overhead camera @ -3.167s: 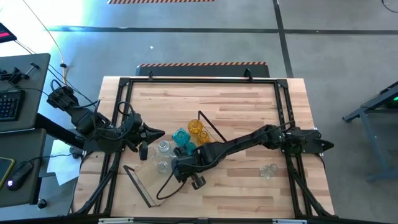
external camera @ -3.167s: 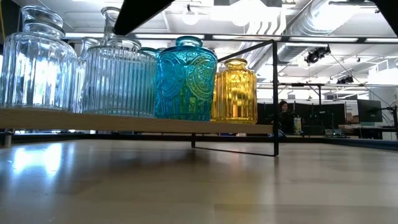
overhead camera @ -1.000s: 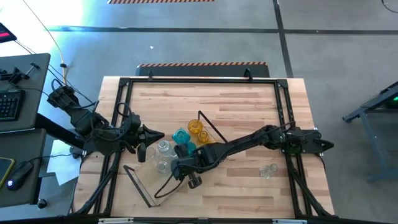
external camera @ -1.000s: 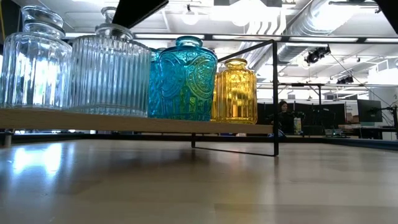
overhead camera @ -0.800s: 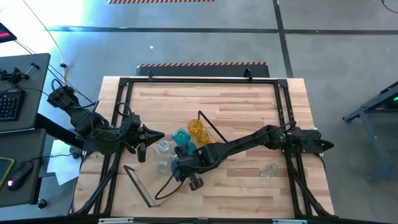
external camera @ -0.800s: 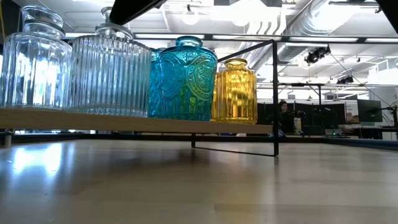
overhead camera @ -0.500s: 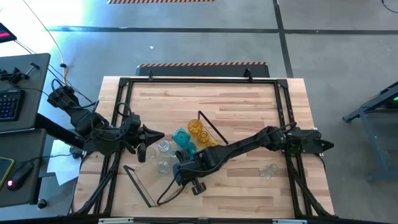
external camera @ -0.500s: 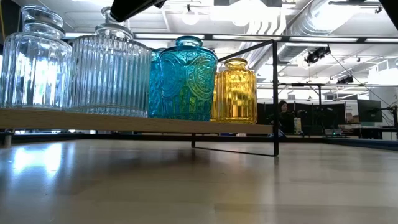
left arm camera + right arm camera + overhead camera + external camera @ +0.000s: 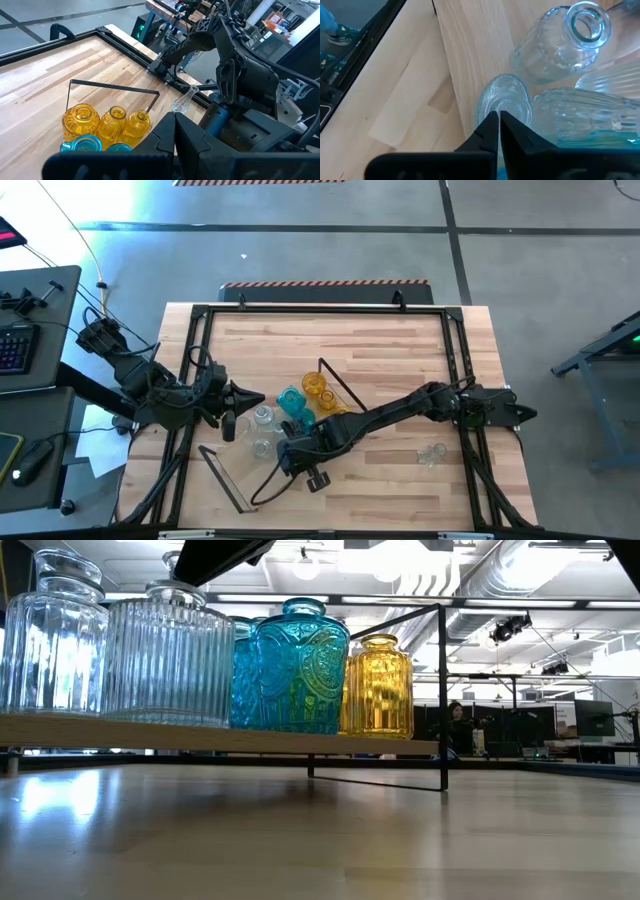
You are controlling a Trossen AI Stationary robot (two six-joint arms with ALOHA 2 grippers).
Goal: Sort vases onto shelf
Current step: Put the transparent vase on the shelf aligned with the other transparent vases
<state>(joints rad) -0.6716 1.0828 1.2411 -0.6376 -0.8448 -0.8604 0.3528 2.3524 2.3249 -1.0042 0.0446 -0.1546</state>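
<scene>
Right claw (image 9: 498, 131): pinched together, empty — above clear vases (image 9: 555, 45) on shelf (image 9: 472, 60).
Left claw (image 9: 174, 131): fingers together — beside shelf, empty.

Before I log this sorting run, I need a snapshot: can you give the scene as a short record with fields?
shelf: light-wood board with black wire end frames, on the table
on shelf: three amber vases, teal vases, clear ribbed vases
off shelf: one clear vase alone on the tabletop, near the right arm's base
right tool: shut, above a small clear vase on the shelf
left tool: shut, beside the shelf
</scene>
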